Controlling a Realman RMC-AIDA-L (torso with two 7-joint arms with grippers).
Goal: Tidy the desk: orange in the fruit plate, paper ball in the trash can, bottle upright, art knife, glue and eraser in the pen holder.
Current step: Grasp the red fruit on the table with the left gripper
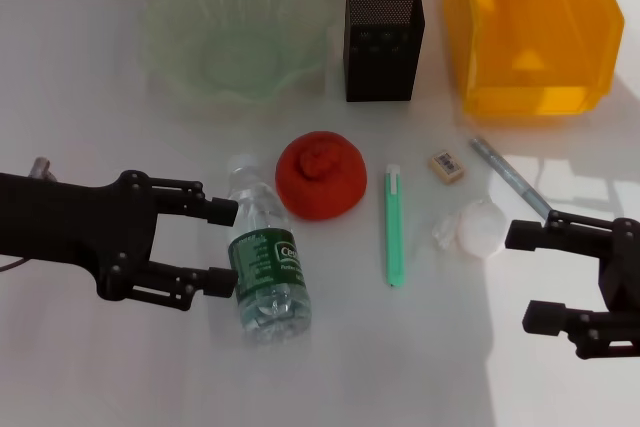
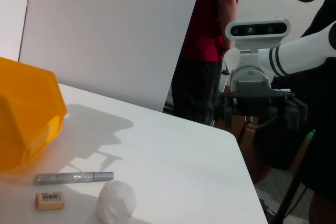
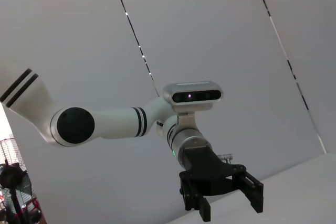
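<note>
The clear bottle with its green label lies on its side on the white desk. My left gripper is open just left of it, fingertips well above it. The red-orange orange sits beside the bottle's cap. To the right lie the green art knife, the beige eraser, the grey glue stick and the white paper ball. My right gripper is open, just right of the paper ball. The left wrist view shows the glue, eraser and paper ball.
At the back stand the pale green fruit plate, the black mesh pen holder and the yellow trash can, also seen as the trash can in the left wrist view. People stand beyond the desk's edge.
</note>
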